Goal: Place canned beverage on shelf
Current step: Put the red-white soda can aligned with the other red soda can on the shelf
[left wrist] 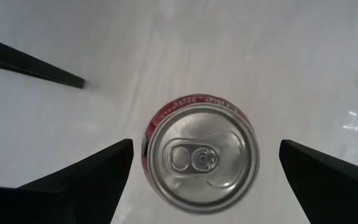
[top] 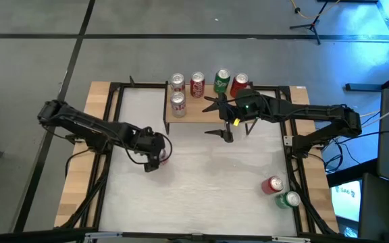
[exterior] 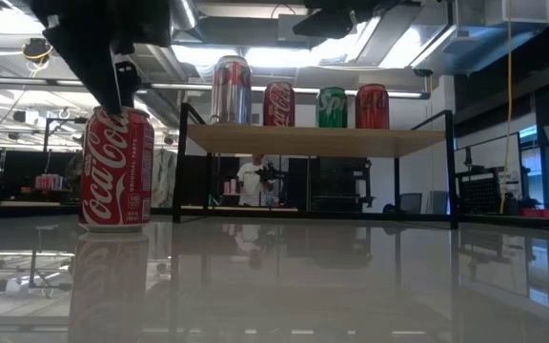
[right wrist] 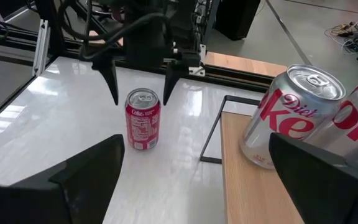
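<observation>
A: Where is the red aluminium Coca-Cola can [left wrist: 201,158] located?

B: It is seen upright on the white table top [top: 201,169], left of the light-wood, black-legged shelf [top: 194,111]. The left gripper [right wrist: 140,81] is held above it, fingers spread, not touching.

A: And the right gripper [top: 227,125]?

B: It is held open at the shelf's front edge, where five cans [exterior: 294,105] are shown standing.

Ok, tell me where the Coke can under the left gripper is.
In the high view the Coke can stands on the table's left half, directly beneath the open left gripper, away from the shelf.
</observation>
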